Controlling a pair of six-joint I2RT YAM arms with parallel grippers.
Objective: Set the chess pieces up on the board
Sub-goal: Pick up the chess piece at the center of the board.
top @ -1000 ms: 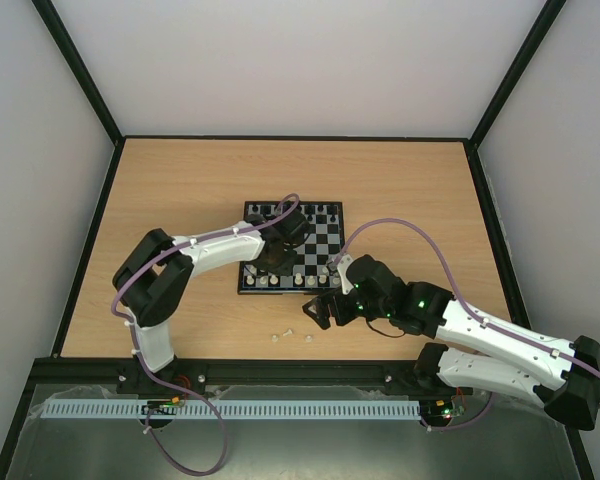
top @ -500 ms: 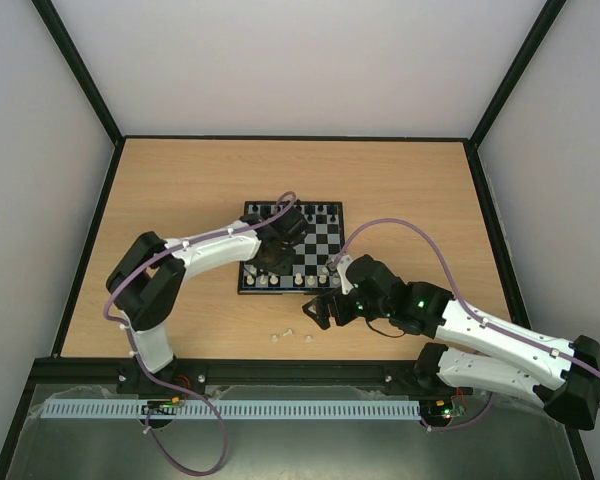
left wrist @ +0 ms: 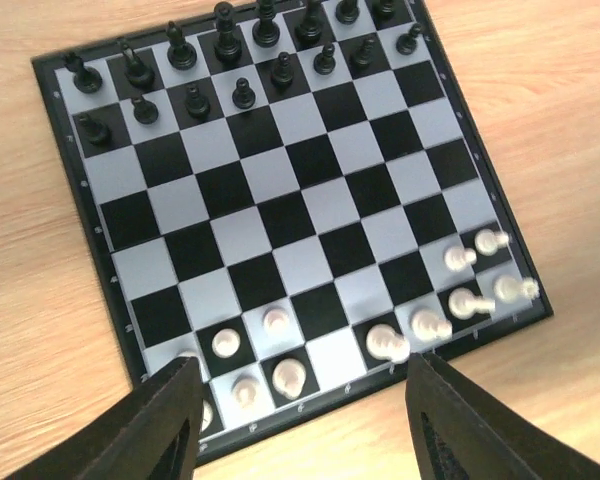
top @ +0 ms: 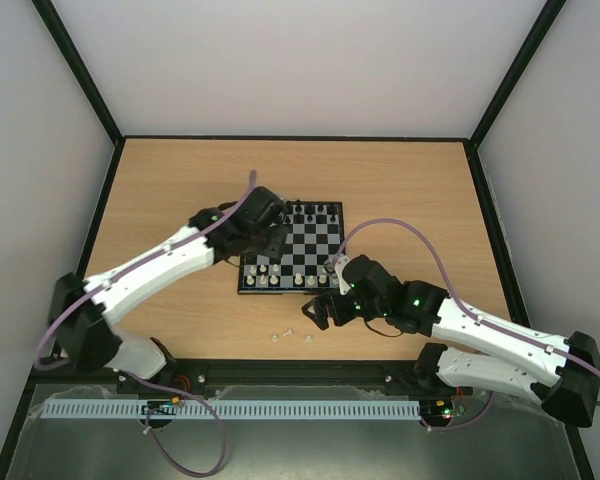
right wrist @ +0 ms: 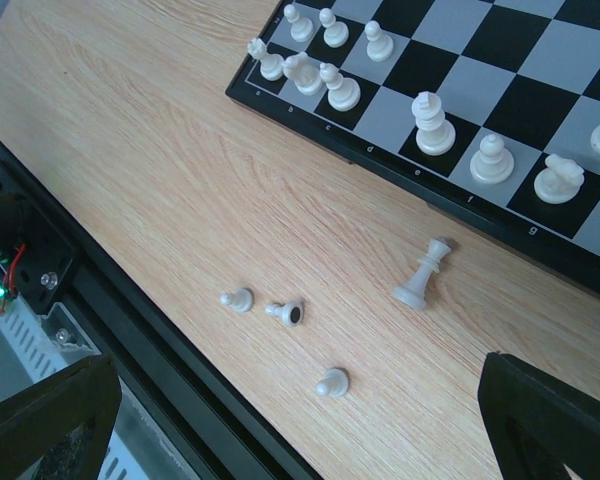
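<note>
Left fingers (left wrist: 170, 420) and right fingers (right wrist: 550, 410) both stood spread, empty. The right fingers needed to straddle the toppled tall piece (right wrist: 423, 272), right of centre on the bench (right wrist: 180, 180), pinching its stem squarely

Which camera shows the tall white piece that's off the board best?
Right wrist: the tall white piece lies mid-frame on the table, just outside the board. The left wrist view does not include it; in the top external view I cannot make it out.
</note>
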